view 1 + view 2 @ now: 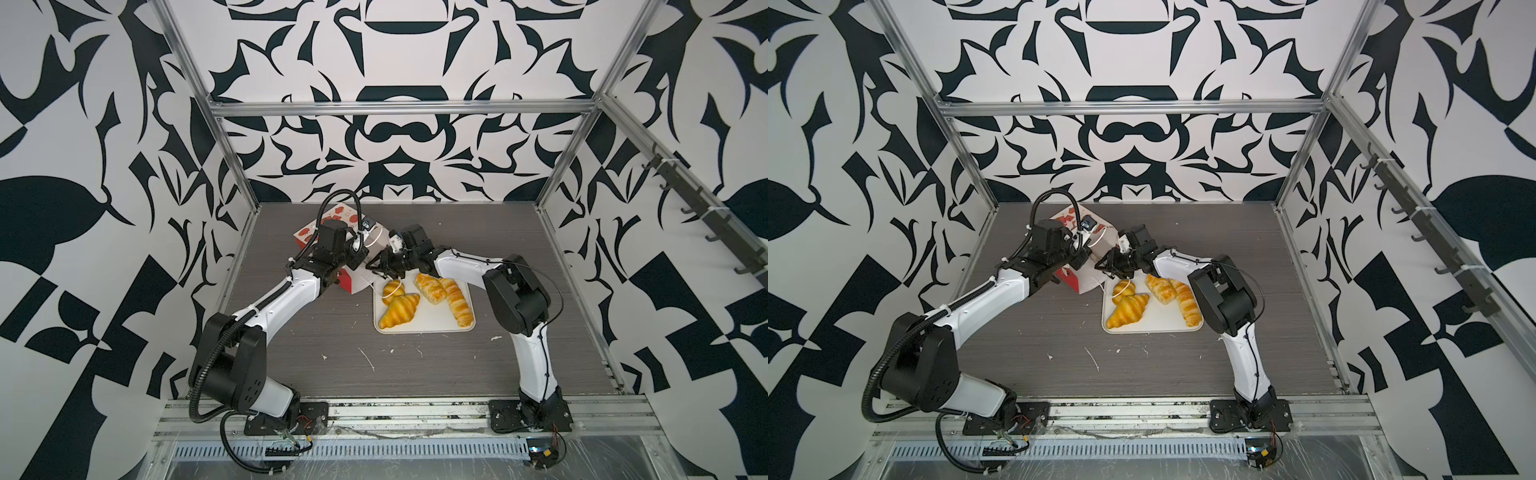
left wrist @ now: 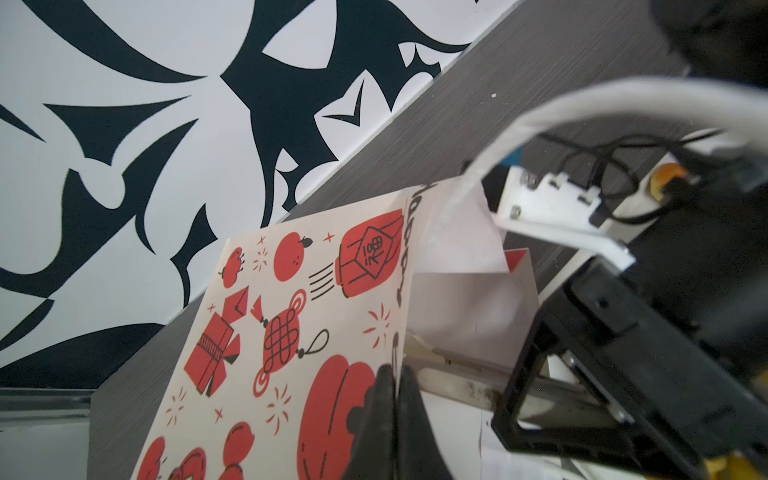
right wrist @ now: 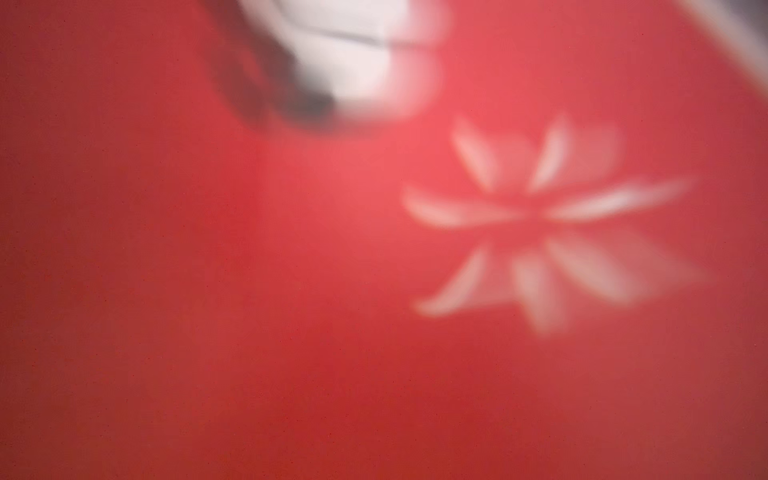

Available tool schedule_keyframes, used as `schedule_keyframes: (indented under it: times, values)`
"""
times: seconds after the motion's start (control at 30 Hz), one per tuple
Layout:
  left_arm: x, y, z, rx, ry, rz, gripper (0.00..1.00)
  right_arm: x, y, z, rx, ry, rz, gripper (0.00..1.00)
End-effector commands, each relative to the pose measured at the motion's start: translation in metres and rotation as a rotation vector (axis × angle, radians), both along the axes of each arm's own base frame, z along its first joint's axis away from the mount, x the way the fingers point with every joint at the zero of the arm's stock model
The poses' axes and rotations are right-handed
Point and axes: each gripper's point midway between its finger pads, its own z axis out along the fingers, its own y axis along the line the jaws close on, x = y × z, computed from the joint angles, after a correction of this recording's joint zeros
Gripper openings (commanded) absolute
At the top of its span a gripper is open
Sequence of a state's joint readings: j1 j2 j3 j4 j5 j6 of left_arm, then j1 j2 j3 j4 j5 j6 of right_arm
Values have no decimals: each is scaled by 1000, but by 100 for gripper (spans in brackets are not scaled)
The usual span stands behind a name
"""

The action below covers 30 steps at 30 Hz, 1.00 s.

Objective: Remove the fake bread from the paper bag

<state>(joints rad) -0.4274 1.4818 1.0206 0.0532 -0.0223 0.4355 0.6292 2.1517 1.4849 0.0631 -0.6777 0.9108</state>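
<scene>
1. Tall red-and-white paper bag (image 2: 291, 332) is lying tipped; my left gripper (image 2: 394, 374) is clamping its edge.
2. White rectangular tray (image 1: 419, 326) is holding four glossy golden fake bread pieces (image 1: 399, 311); I'm guessing the fifth is inside.
3. Right gripper (image 1: 380, 268) is probing the bag mouth, jaws unreadable; next: reach deeper.

The paper bag (image 2: 291, 332) is carrying the only writing: black script is running along its edge, but it is cut off and not readable. Its red lantern print (image 2: 370, 253) is showing a Chinese-looking sign, too small to read.
</scene>
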Motion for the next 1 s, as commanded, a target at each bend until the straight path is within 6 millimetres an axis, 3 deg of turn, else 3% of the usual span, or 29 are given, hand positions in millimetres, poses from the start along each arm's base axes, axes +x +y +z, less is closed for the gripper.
schedule_keyframes:
  times: [0.0,0.7,0.83,0.97]
  values:
    - [2,-9,16,-53,-52,-30,0,-7,17,27,55,-31,53,40]
    - [-10,-15,12,-85,-18,-83,0,14,43,32,120,-23,63,39]
    - [-10,-15,10,-81,-17,-83,0,15,45,35,124,-33,71,35]
    - [-10,-13,9,-75,-18,-70,0,14,43,38,115,-50,76,25]
